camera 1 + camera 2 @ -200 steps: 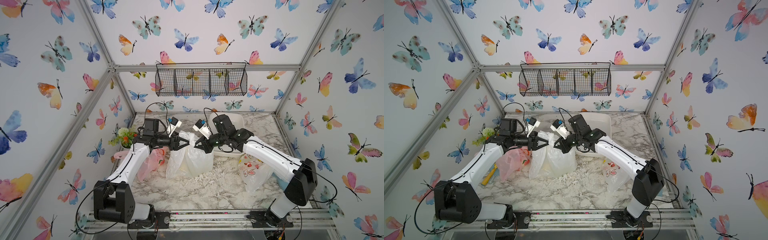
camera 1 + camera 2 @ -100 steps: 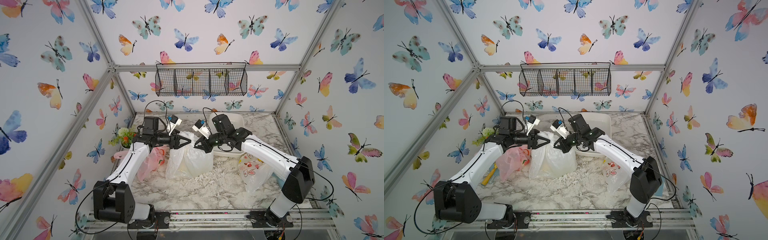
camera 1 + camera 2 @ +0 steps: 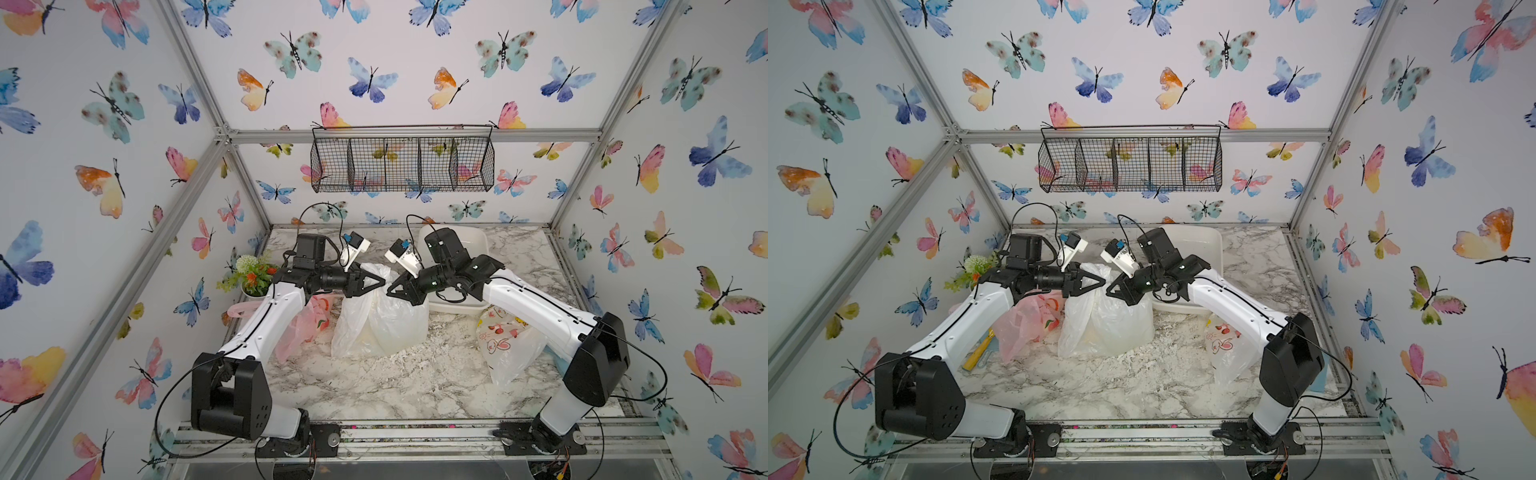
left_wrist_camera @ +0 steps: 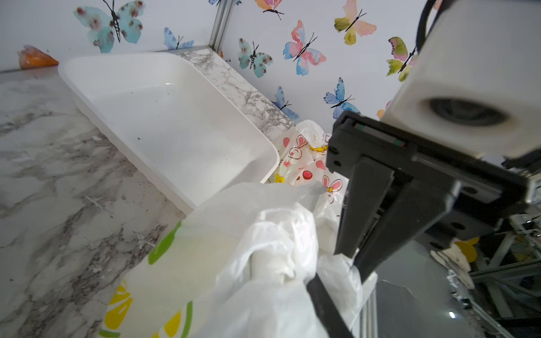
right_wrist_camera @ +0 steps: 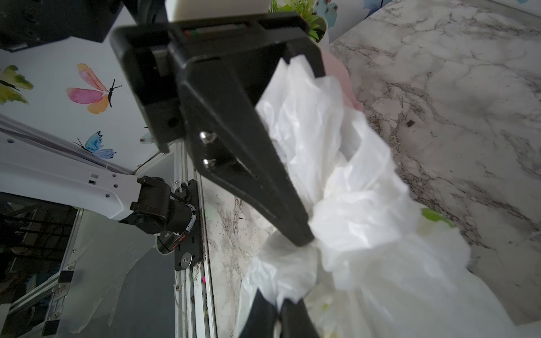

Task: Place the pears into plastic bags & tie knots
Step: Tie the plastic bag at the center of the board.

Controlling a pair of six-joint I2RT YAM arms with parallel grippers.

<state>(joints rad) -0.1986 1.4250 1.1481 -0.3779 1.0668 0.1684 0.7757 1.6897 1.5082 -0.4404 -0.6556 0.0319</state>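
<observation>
Because the knot is made from the two handle strips, we take the lemon-print bag [image 3: 380, 324] as the reference. It stands upright near the middle of the desk [image 3: 374, 386], body resting on the marble and neck gathered upward. A pale cream mass shows through the film, which we judge to be pears [image 4: 187, 257]; we see none loose on the desk.

The left gripper [image 5: 304, 240] meets the neck from the left edge side, and its jaws converge on the bunched film, pinching it. The right gripper [image 5: 279, 319] meets the same neck from the opposite side, its jaws almost together with a fold of film between them. We judge that this opposed hold keeps both strips taut for crossing and tightening. Whether a knot exists yet, we cannot tell.

The pink bag [image 3: 307, 324] slumps just beside the reference bag, toward the left edge. The doodle bag [image 3: 507, 345] lies near the right edge, partly under the right arm. The white tray [image 4: 175, 123] sits empty toward the rear edge, which suggests the fruit is bagged. A potted plant [image 3: 251, 278] stands at the left edge.
</observation>
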